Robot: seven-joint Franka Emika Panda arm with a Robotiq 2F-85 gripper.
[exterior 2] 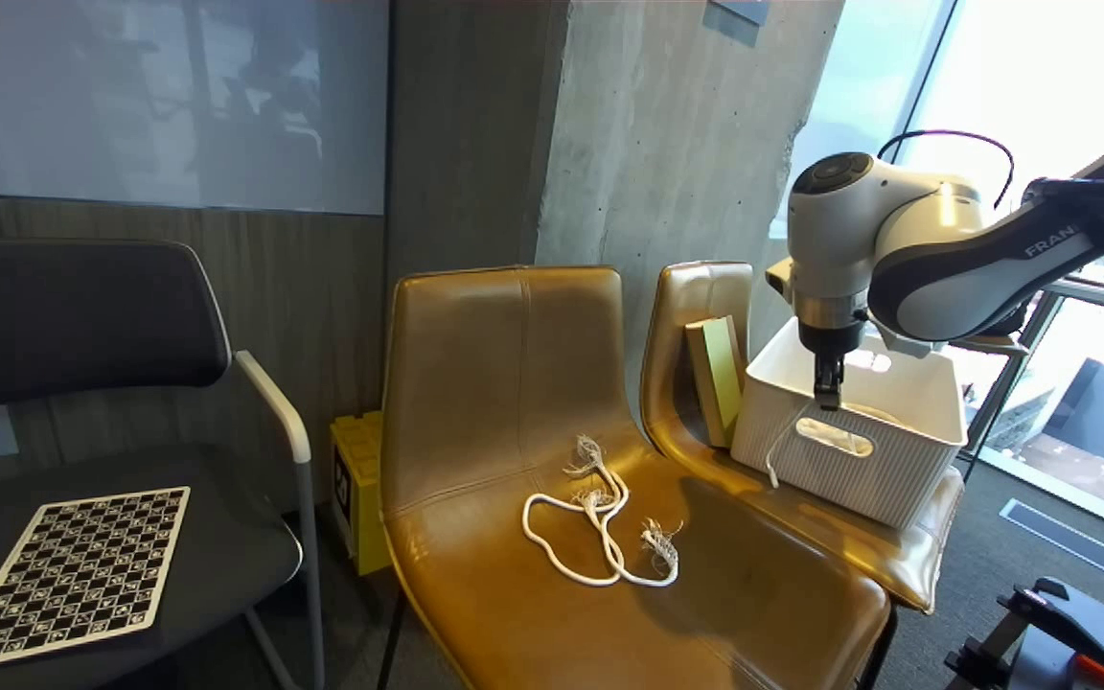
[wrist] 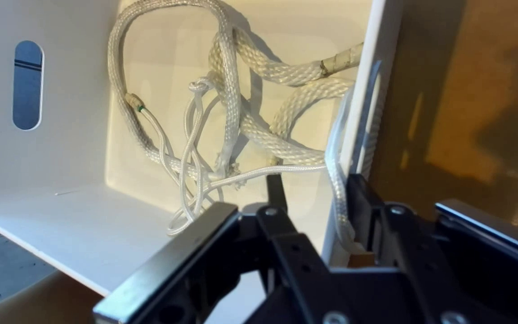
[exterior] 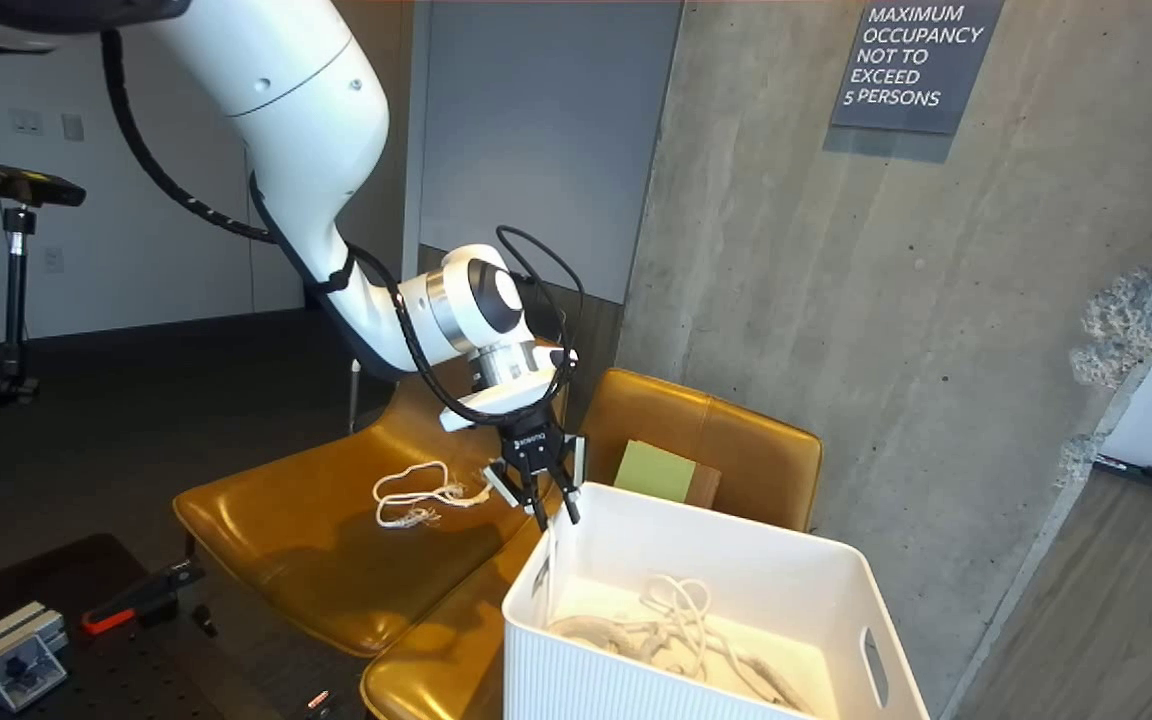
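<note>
Wrist view, read from left to right, catches the black end effector [wrist: 317, 182] with its fingers parted by a moderate gap and gripping nothing that I can see, one finger over the inside of a white bin [wrist: 70, 153], the other over its outer face. Between them a pale cord [wrist: 339, 193] runs along the rim, close to the finger at the view's right; whether the two touch, I cannot tell. Good handling at this spot, in my judgement, means keeping both fingers from pressing on the rim, holding the gap even, and rising straight before any sideways travel, since a snagged strand could drag the tangle below. Inside the bin, again from the left, past a slotted end wall, lie a broad loop of braided rope [wrist: 115, 63], a knotted thin cord [wrist: 201, 84], and coarser, thicker rope [wrist: 286, 74] ending in a taped tip [wrist: 342, 60]. In an exterior view, also left to right, a yellow box [exterior 2: 370, 479] stands on the floor, its contents out of sight; frayed white rope [exterior 2: 604, 525] lies looped on a tan chair [exterior 2: 523, 383]; a green book-like block [exterior 2: 720, 379] leans against the back of the neighbouring chair [exterior 2: 696, 286]; then comes the bin, set on that chair's seat, with what seems a cord end [exterior 2: 772, 474] hanging down outside its wall.
</note>
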